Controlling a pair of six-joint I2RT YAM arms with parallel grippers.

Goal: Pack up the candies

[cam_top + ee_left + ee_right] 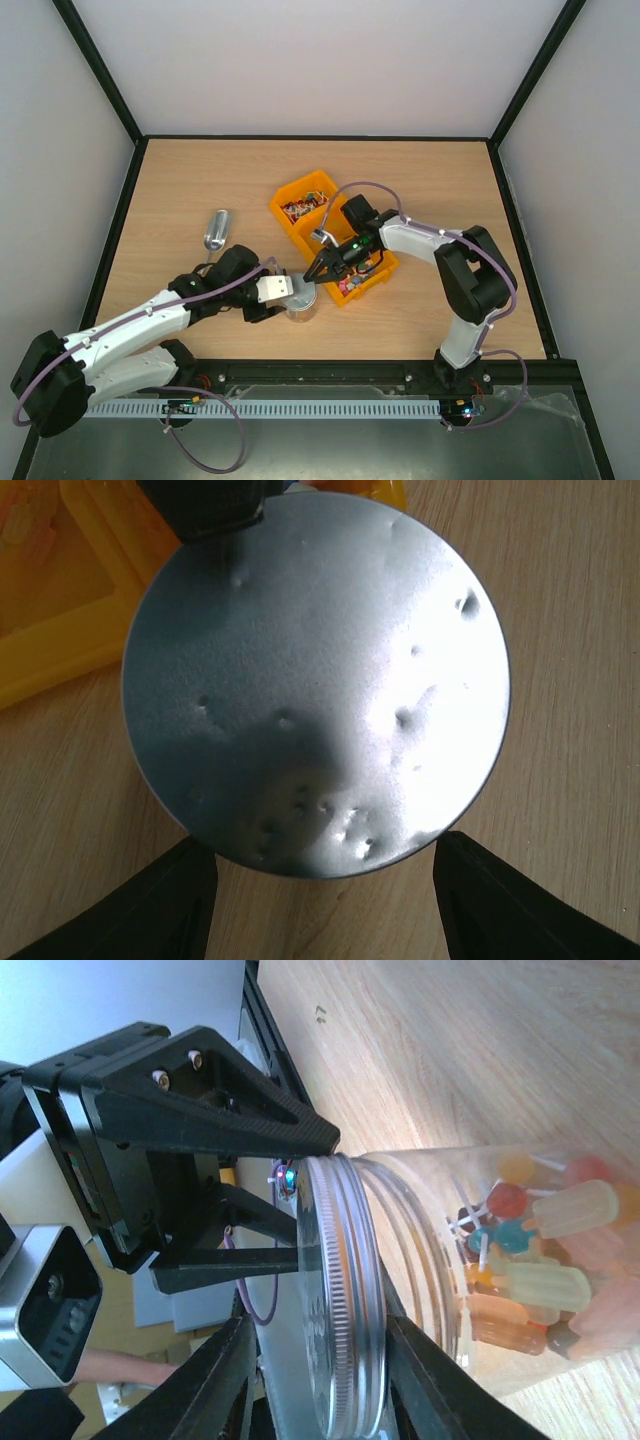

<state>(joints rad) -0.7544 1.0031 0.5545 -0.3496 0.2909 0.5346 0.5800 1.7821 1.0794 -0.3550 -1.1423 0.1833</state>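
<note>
- Candies [296,209]: a heap of small red-and-white wrapped pieces in the far compartment of a yellow tray [322,183]. It lies straight beyond the jar [425,1215], well apart from it, and neither hand touches it.
- Tray, near compartment: chunkier pastel pieces [350,284], just right of the jar and slightly beyond it.
- Jar: clear glass, standing on the desk [200,180] between the two hands. Through the wall I can see small round lollipops [505,1200] in red, orange and teal on white sticks. Pale bar-shaped sweets [570,1208] lie among them.
- Lid [320,680]: round silver metal with a dimpled top face, sitting on the jar's mouth. Whether it is screwed down cannot be told.
- Right hand [318,1322]: it reaches the jar from the right and beyond, tilted downward. Its fingers are apart and straddle the lid's rim. A gap shows between one finger and the lid's top face. Contact on the other side cannot be confirmed.
- Left hand [322,845]: over the jar from the left, its camera looking down on the lid. Its fingers are closer together than the lid is wide, their tips at the near rim, with no desk showing between either tip and the lid. It grips nothing.
- Metal scoop [216,230]: lying on the desk to the left of the jar and beyond it, apart from both hands.
</note>
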